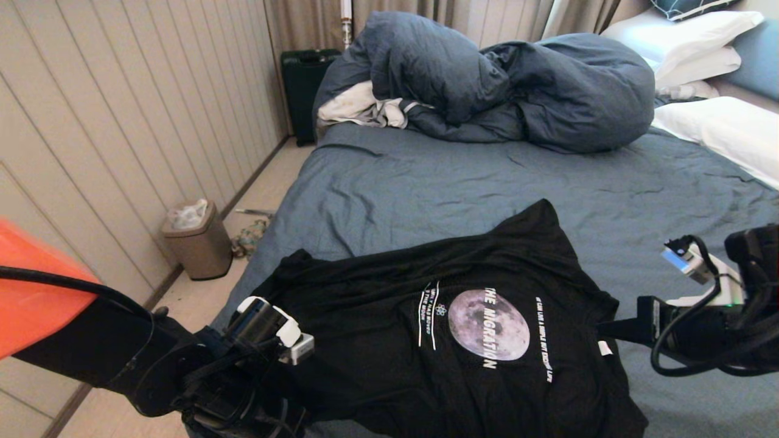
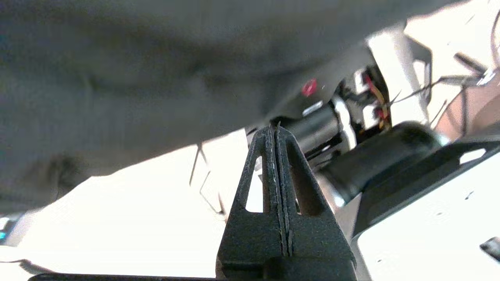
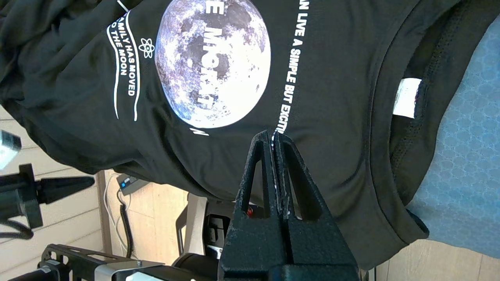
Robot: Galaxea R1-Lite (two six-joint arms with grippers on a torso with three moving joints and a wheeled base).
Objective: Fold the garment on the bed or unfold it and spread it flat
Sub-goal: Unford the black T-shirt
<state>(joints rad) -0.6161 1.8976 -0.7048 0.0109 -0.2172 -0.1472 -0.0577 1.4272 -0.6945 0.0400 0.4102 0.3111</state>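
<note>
Both end effectors, left (image 2: 276, 132) and right (image 3: 273, 136), closed empty at garment (image 1: 462, 340) edges on bed (image 1: 426, 182).

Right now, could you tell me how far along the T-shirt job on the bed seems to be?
The garment lies print-up and mostly spread on the bed, near edge overhanging. The left gripper and the right gripper are both shut and hold nothing. No fold shows yet, and the sleeves remain rumpled.

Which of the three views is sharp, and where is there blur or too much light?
Right wrist view: the T-shirt print and lettering read sharply. Left wrist view: dark fabric is blurred, the background burnt out white behind the shut left gripper. Head view: evenly lit; the bed shows creases clearly.
</note>
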